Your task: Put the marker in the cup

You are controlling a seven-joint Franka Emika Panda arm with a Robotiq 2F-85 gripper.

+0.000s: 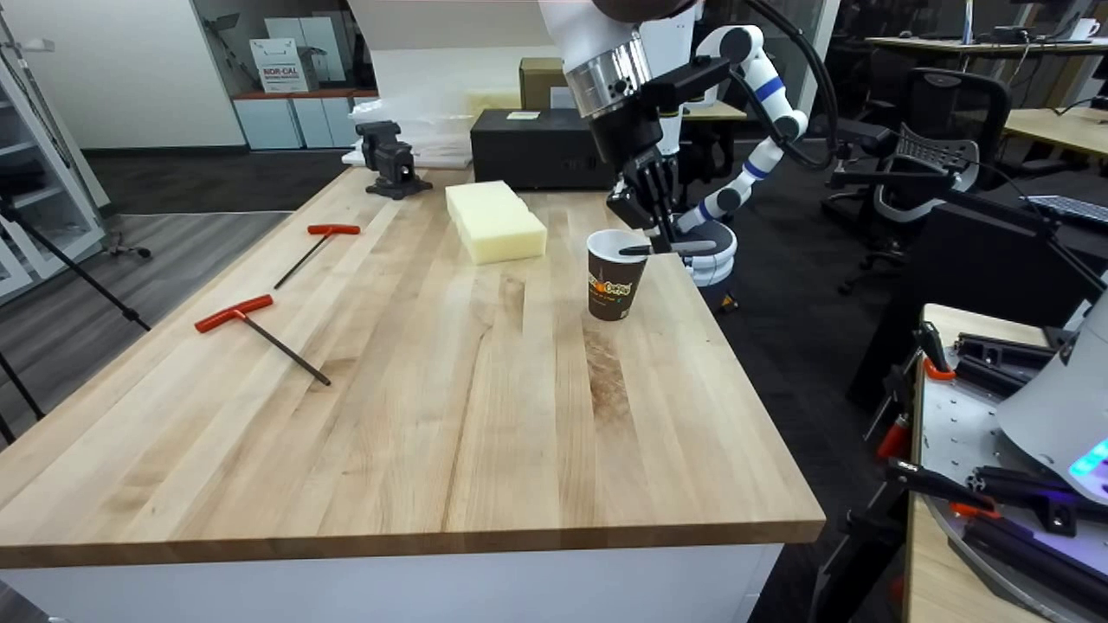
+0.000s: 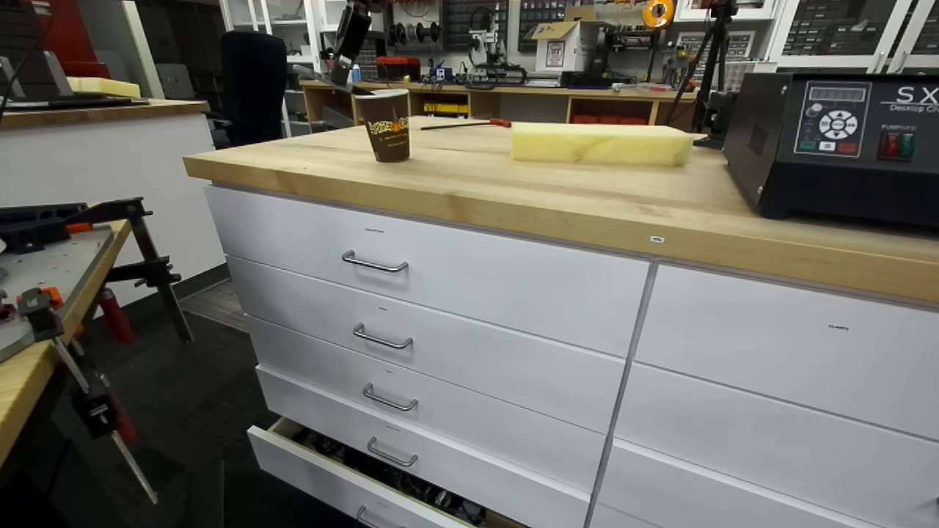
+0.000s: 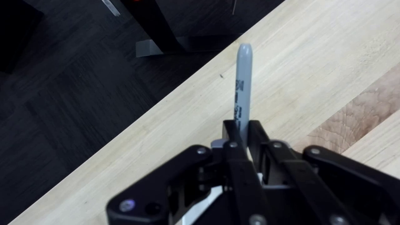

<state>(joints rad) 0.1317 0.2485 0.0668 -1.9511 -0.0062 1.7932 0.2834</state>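
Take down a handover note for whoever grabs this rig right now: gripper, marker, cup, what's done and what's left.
Gripper: shut on the marker.
Cup: upright on the wooden table, near its edge.
Marker: held in the fingers, its dark end at the cup's mouth; whether it is inside or just outside, I can't tell.
Done: marker gripped and held at the cup.
Left: marker not released. Likely next: angle the dark end down into the cup, open, back away without tipping the cup.
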